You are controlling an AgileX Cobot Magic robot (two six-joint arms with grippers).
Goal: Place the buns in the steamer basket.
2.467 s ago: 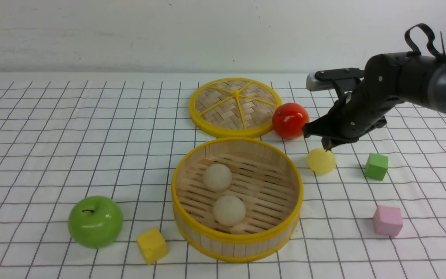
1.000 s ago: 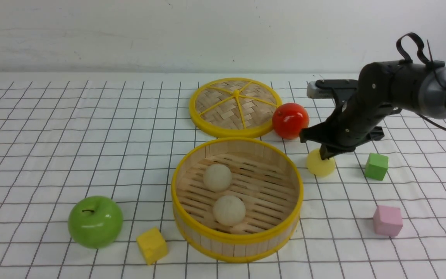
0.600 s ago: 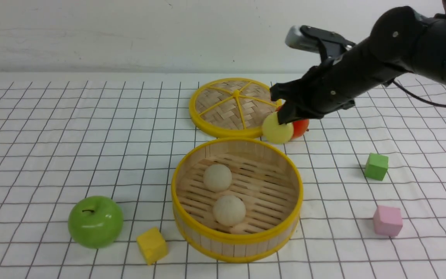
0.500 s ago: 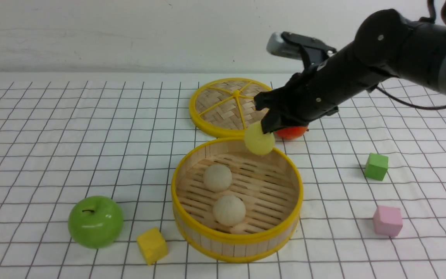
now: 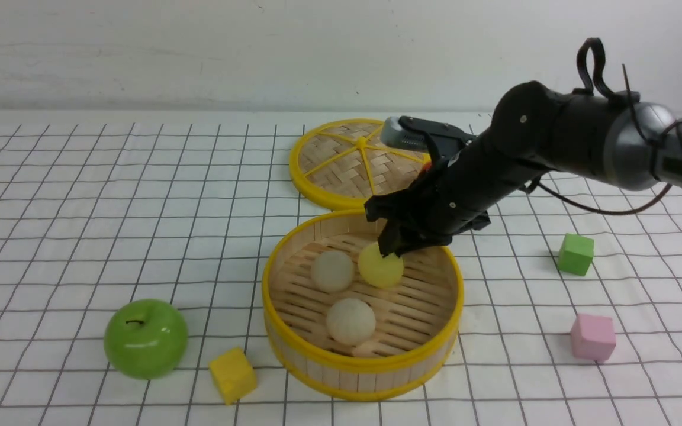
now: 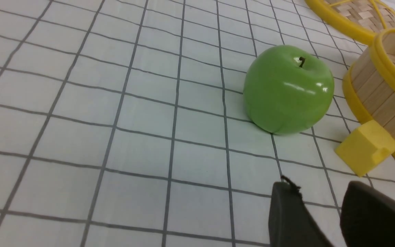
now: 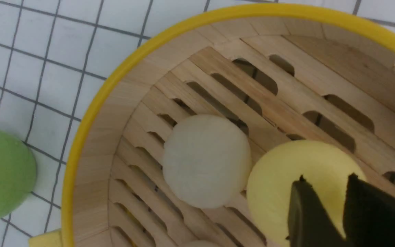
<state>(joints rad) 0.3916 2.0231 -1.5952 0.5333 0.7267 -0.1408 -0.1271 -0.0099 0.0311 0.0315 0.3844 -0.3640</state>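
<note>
Right tool [image 5: 389, 248] gap unclear, matte pale yellow bun [image 5: 380, 266] in bamboo steamer basket [image 5: 362, 362]

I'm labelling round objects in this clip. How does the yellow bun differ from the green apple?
The yellow bun is pale and matte; the green apple is glossy green with a stem. The yellow bun is smaller. It sits inside the steamer basket under the right gripper; the green apple rests on the cloth outside. Both are round.
</note>
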